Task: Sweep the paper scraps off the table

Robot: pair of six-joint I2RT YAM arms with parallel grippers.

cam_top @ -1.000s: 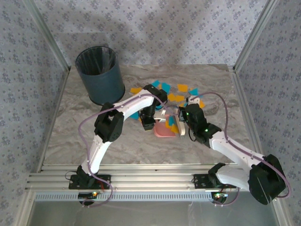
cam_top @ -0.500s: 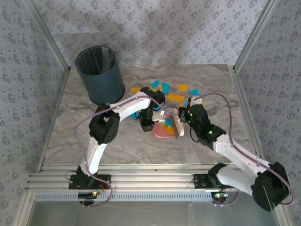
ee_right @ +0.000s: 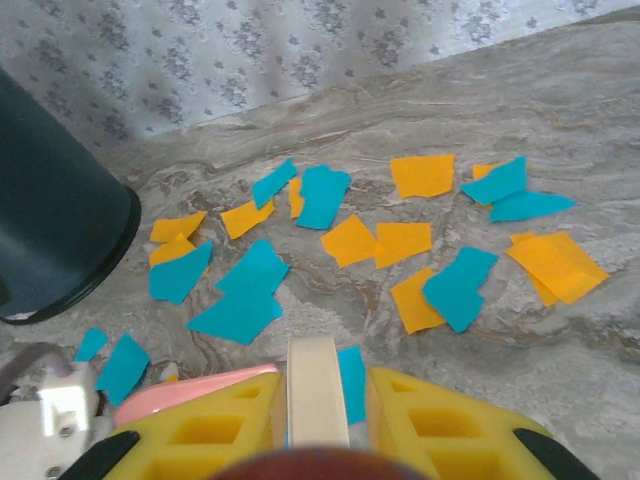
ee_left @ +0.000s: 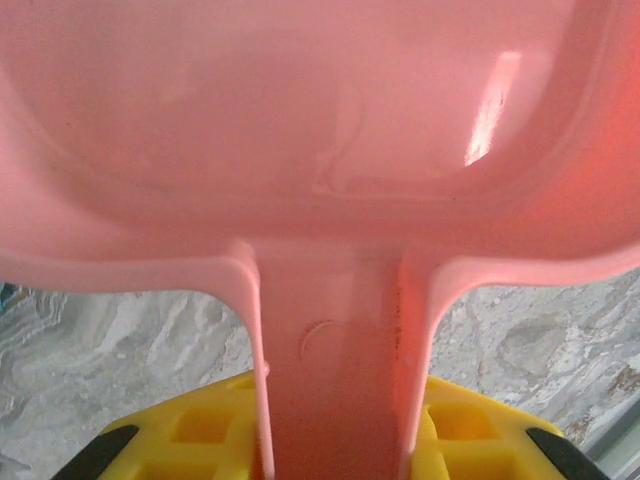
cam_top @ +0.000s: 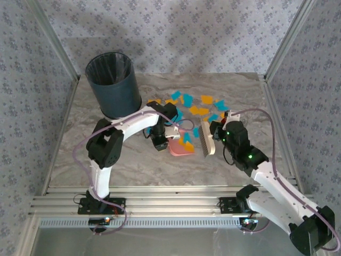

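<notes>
Left gripper (ee_left: 335, 445): I see its yellow fingers closed tight on the flat handle of the shallow pink plastic dustpan (ee_left: 320, 150), with no gap on either side.
Right gripper (ee_right: 318, 420): closed just as narrowly on the cream-coloured handle of a pale hand brush (cam_top: 206, 140).
Dustpan position: from overhead it lies near the middle of the grey-beige marbled table (cam_top: 80, 149), handle to the left and tray to the right.
Brush position: just to the right of the tray's open edge, its long head lying near-to-far. I cannot tell from here whether the bristles touch the tabletop.
Paper scraps (ee_right: 350, 240): small angular orange-yellow and teal-blue bits of paper. Most are scattered flat on the far side of the table, beyond the dustpan and brush. A few overlap one another.
Scraps at the tray: from overhead, an orange one and a teal one lie on or at the tray's edge, between dustpan and brush.
Bin (cam_top: 113, 85): a round dark blue waste bin with a black liner, upright at the far left corner of the table, well apart from the brush.
</notes>
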